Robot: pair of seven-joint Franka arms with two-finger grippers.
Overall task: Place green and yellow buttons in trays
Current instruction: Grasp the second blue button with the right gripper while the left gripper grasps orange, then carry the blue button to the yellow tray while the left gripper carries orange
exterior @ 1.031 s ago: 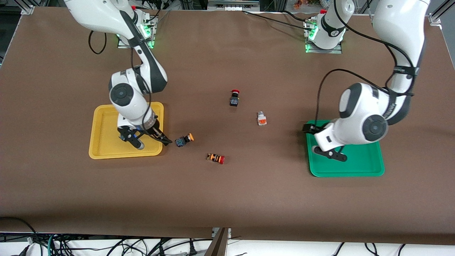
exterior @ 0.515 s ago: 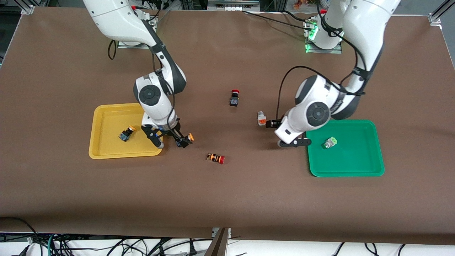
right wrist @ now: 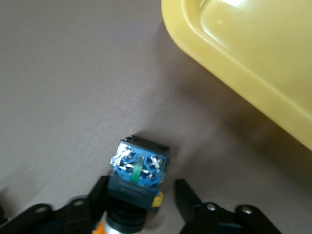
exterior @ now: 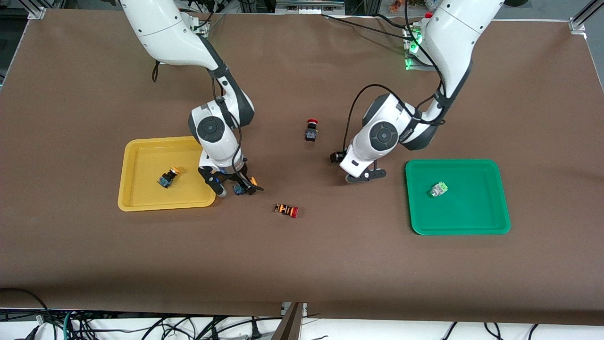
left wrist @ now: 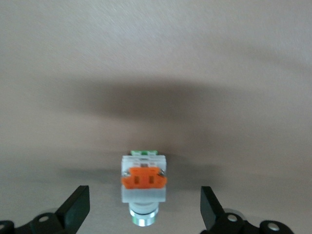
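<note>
the brown table (exterior: 302, 264) has wide bare room along the edge nearest the front camera and between the two trays. the green tray (exterior: 490, 222) sits toward the left arm's end with a white-silver button with a green block (exterior: 437, 189) lying in it; the yellow tray (exterior: 141, 156) sits toward the right arm's end with a yellow-capped button (exterior: 168, 178) inside. the left gripper (exterior: 362, 175) is low over the open table between the trays, fingers (left wrist: 75, 207) spread wide, and the white button with the orange block (left wrist: 144, 179) lies between them without touching either. the right gripper (exterior: 233, 188) is just beside the yellow tray's rim, fingers (right wrist: 187, 195) parted around a second yellow-capped button (right wrist: 137, 174) on the table; contact is unclear. a red-capped black switch (exterior: 311, 130) and a striped red-capped switch (exterior: 286, 209) lie apart on the table.
</note>
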